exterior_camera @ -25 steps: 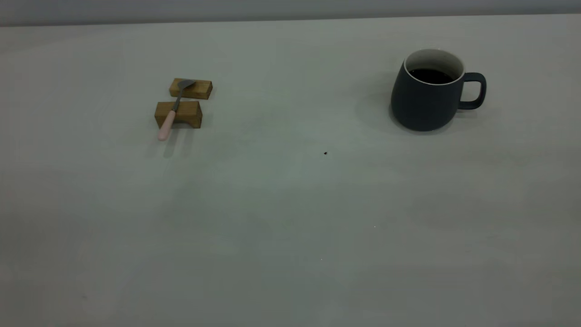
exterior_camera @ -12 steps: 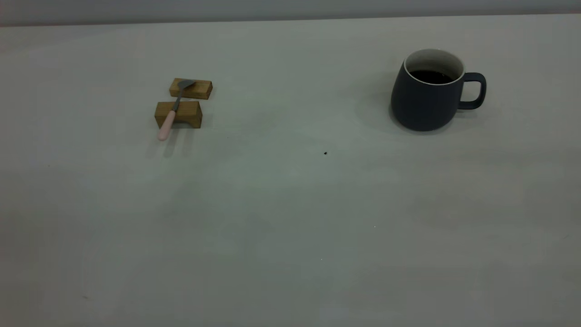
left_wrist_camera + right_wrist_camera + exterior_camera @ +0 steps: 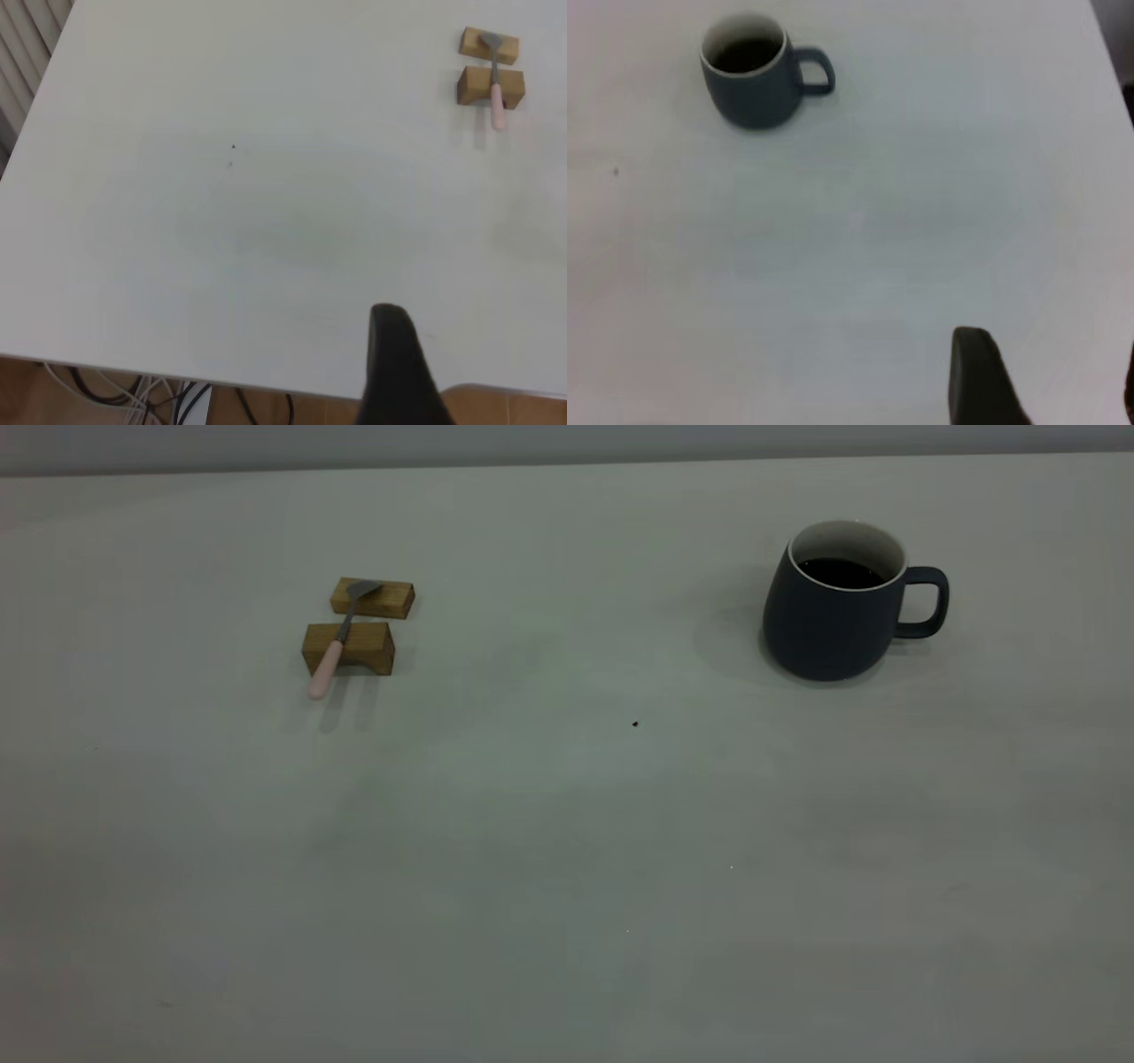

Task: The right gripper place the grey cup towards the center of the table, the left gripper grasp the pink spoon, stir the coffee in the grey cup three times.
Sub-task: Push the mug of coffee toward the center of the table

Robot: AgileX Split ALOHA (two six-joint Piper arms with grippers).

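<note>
– Well, where has the grey cup (image 3: 828,624) got to?
– Out at about two o'clock from the middle of the table (image 3: 567,850), standing upright with its loop handle pointing to three o'clock. Nothing is touching it. The coffee (image 3: 840,572) lies dark and flat below the white rim.
– And the pink spoon (image 3: 335,646)?
– Over at ten o'clock, well apart from the cup. It lies across two small wooden blocks: the metal bowl rests on the far block (image 3: 390,600), the neck crosses the near block (image 3: 368,646), and the pale pink handle juts past that block towards seven o'clock.
– Anything between them?
– Only a tiny dark speck (image 3: 635,724), just beside the table's centre, at roughly four o'clock from the spoon and eight o'clock from the cup.
– What are the arms doing?
– From where I stand, neither reaches over the tabletop. The left gripper (image 3: 396,367) hangs above the table's near edge, far from the spoon. It is open. The right gripper (image 3: 976,376) is likewise well back from the cup, holding nothing that I can see, and it is partly open
</note>
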